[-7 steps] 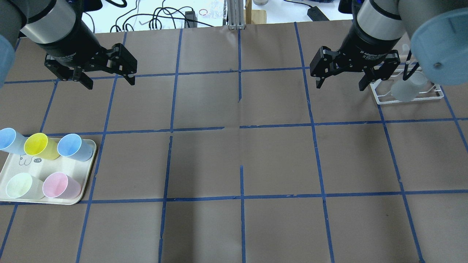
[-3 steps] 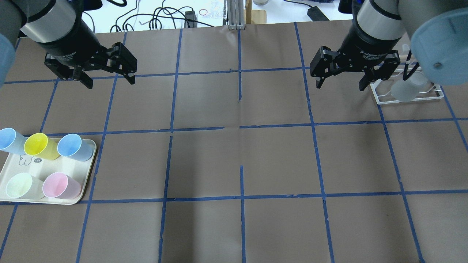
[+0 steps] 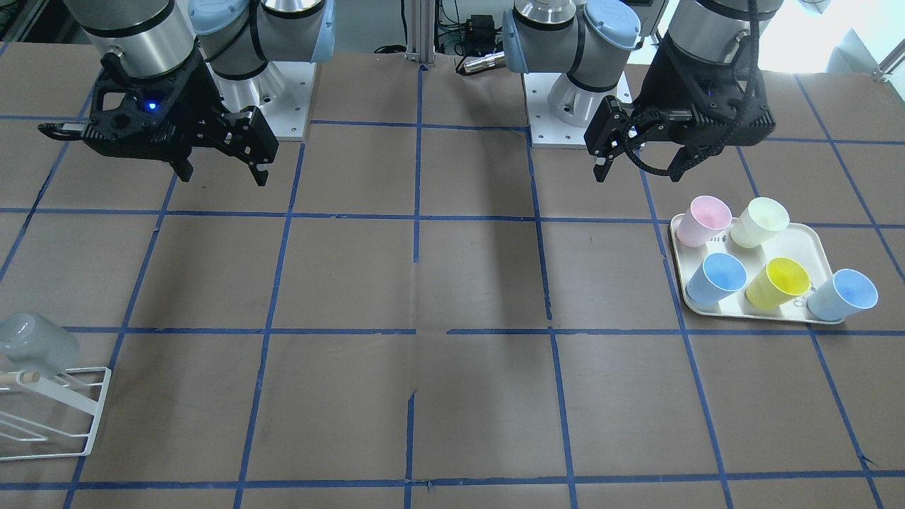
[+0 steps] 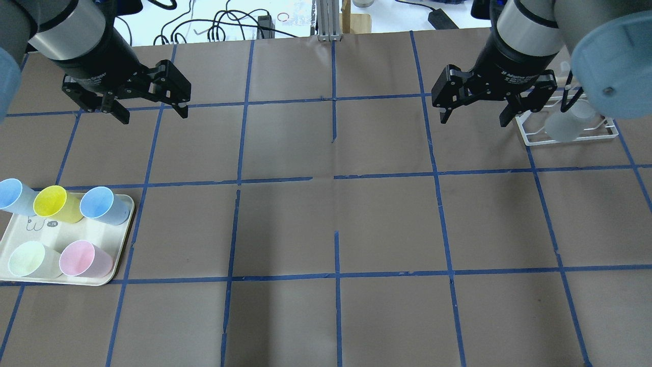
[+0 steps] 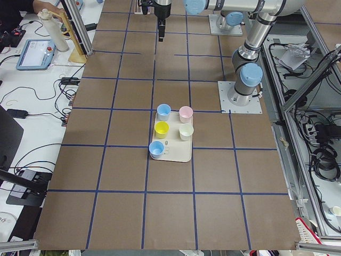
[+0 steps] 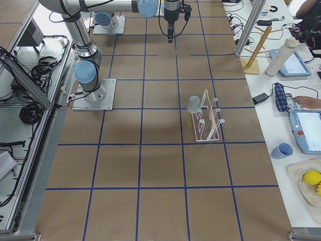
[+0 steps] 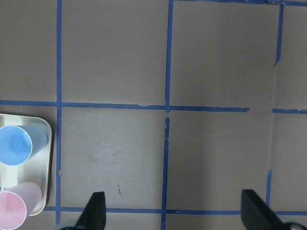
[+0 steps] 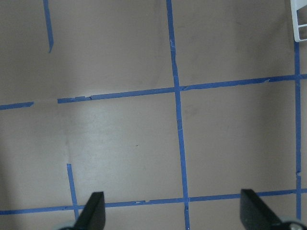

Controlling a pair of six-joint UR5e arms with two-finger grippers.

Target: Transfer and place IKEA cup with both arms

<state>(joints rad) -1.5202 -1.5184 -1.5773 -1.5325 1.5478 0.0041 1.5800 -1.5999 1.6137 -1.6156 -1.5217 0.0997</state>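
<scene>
The IKEA cup (image 4: 563,127) is pale grey and hangs tilted on a white wire rack (image 4: 530,142) at the far right of the table. It also shows in the front-facing view (image 3: 35,343) and the exterior right view (image 6: 193,104). My right gripper (image 4: 473,121) is open and empty, hovering just left of the rack, apart from the cup. My left gripper (image 4: 153,116) is open and empty above the far left of the table. Both also show in the front-facing view, right gripper (image 3: 225,177) and left gripper (image 3: 636,173).
A cream tray (image 4: 66,234) at the near left carries a yellow cup (image 4: 51,203), a light blue cup (image 4: 98,203), a pale cream cup (image 4: 26,259) and a pink cup (image 4: 79,259). Another light blue cup (image 4: 11,194) stands at its edge. Brown paper with blue tape lines covers the table.
</scene>
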